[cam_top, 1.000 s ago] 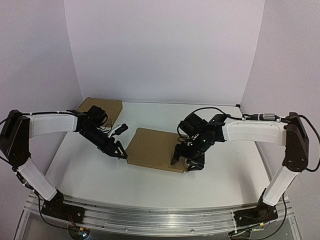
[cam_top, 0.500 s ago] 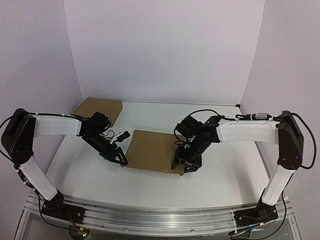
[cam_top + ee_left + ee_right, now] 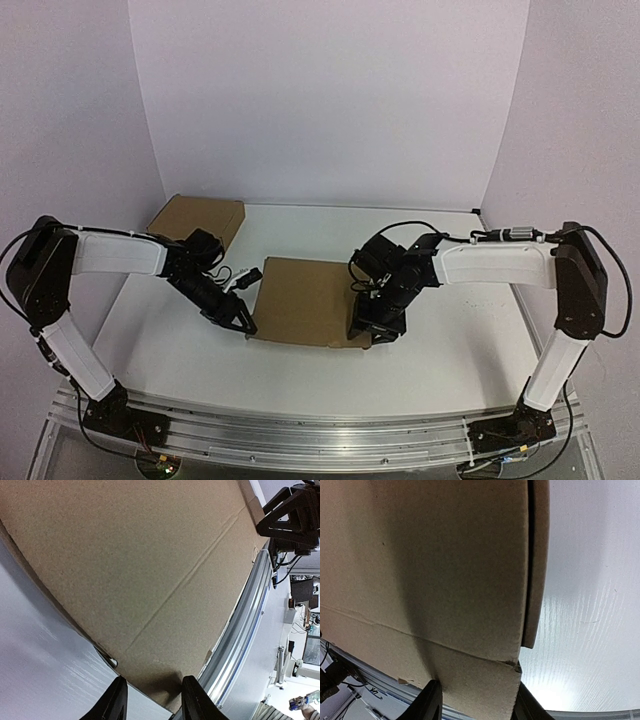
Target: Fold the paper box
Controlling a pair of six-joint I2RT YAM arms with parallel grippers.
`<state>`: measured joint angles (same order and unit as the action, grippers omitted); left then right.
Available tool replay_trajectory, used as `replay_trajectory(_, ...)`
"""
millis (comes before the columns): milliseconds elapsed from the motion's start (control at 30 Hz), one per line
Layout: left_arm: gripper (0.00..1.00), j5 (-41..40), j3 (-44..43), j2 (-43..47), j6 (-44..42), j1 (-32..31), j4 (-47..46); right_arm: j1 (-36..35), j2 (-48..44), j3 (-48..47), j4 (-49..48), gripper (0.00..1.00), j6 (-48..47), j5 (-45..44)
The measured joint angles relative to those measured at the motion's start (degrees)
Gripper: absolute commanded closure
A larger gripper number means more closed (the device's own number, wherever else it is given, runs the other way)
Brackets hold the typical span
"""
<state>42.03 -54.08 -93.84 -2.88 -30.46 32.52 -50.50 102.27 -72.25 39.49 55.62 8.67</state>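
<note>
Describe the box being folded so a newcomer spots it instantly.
On the white table, look mid-table between the two arms. The paper box lies there, with the left gripper and right gripper at its near corners. The other brown box sits alone at the back-left wall.

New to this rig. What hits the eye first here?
The flat brown paper box lies in the middle of the white table, with the left gripper at its near-left corner and the right gripper at its near-right corner, mirror-fashion. A second cardboard box sits at the table's far-left corner.
</note>
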Motion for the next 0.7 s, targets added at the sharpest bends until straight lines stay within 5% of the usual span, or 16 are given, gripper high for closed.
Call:
replay_trajectory(133, 0.62, -0.19, -0.03, -1.29, 0.60, -0.25, -0.12, 0.00, 0.01, 0.13, -0.34, 0.56, -2.38, -1.63)
replay_trajectory(433, 0.61, -1.41, -2.43, -4.61, 1.27, -0.78, 0.45, 0.00, 0.29, 0.15, 0.90, 0.29, -6.99, -4.56)
replay_trajectory(700, 0.60, -1.65, -4.75, -4.77, 1.32, -0.78, 0.37, 0.39, 0.56, -2.73, 4.73, 0.21, -10.84, -7.63)
